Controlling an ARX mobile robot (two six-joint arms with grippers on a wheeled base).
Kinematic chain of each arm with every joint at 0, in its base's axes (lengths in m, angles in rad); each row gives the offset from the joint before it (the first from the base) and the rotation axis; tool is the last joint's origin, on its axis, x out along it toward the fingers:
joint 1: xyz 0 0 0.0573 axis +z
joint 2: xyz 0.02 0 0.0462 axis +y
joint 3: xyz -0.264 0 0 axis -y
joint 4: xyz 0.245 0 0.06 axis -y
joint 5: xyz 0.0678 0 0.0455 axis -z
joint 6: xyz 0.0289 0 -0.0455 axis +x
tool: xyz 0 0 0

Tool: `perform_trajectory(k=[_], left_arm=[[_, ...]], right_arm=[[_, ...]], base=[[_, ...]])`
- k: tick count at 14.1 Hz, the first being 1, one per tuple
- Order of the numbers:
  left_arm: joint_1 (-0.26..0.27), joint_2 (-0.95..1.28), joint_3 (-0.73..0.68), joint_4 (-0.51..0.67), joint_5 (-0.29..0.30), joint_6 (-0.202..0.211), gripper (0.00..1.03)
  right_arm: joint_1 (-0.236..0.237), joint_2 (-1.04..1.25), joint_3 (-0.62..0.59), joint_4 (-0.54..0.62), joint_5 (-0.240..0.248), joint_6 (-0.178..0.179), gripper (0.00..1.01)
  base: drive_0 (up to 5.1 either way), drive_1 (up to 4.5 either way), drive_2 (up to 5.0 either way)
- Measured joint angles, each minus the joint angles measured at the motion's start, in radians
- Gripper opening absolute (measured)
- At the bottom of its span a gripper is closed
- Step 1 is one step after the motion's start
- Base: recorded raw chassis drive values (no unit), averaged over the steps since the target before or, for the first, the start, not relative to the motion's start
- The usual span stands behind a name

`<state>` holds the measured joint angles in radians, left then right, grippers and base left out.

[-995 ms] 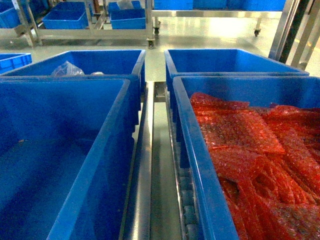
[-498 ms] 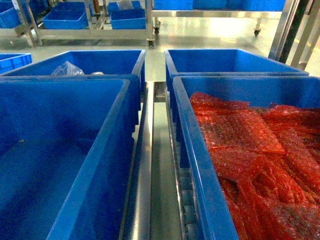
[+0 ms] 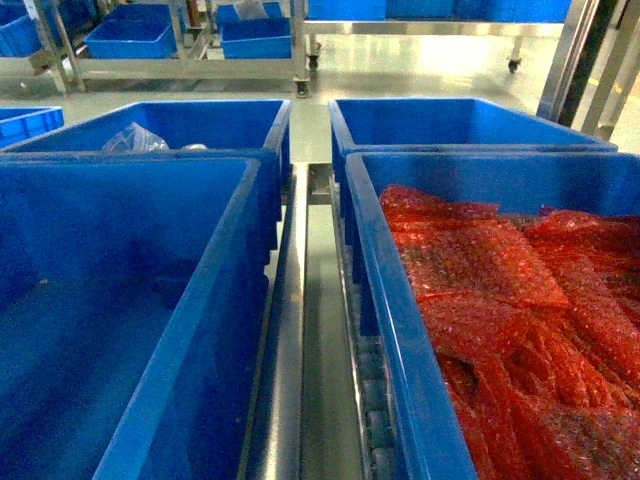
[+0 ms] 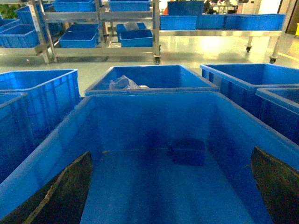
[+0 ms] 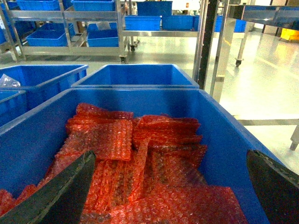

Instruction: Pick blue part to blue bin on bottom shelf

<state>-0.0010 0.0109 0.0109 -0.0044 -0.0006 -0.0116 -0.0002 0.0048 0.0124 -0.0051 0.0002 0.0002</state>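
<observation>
Head view: I see four blue bins in two rows, split by the steel central divider rail (image 3: 285,330) of the rack, with small white rollers (image 3: 375,400) visible just right of it. Neither arm shows in this view.

Near-left bin (image 3: 120,320): a dark blue shape shows against the right wall near the far end in the head view. In the left wrist view the same bin (image 4: 154,140) shows a dark blue blocky shape (image 4: 187,151) on the floor near the far wall. I cannot tell whether this is the blue part or a moulded feature of the bin; it is too dim and low in contrast.

Far-left bin (image 3: 200,125): holds a crumpled clear plastic bag (image 3: 135,138) at its near-left corner.

Near-right bin (image 3: 400,330): filled with red bubble-wrap bags (image 3: 500,300), heaped and overlapping. The right wrist view looks straight into this bin, red bags (image 5: 135,158) covering the floor.

Far-right bin (image 3: 450,120): no contents visible from here.

Left gripper (image 4: 170,186): only the two dark finger tips show at the lower corners of the wrist view, set far apart, nothing between them; it hangs over the near-left bin.

Right gripper (image 5: 170,186): the same, fingers spread wide at the frame's lower corners, nothing held, over the bin of red bags.

Background: more steel racks (image 3: 190,65) with blue bins across the pale floor
</observation>
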Motion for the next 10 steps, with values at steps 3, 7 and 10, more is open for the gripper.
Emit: perform_trajectory(k=[3,7,10], left_arm=[[0.000,0.000,0.000,0.000,0.000,0.001,0.98],[0.000,0.000,0.000,0.000,0.000,0.001,0.98],[0.000,0.000,0.000,0.000,0.000,0.001,0.98]], right_arm=[[0.000,0.000,0.000,0.000,0.000,0.000,0.98],[0.000,0.000,0.000,0.000,0.000,0.000,0.98],[0.000,0.000,0.000,0.000,0.000,0.000,0.98]], base=[[0.0,0.00,0.0],[0.0,0.00,0.0],[0.0,0.00,0.0]])
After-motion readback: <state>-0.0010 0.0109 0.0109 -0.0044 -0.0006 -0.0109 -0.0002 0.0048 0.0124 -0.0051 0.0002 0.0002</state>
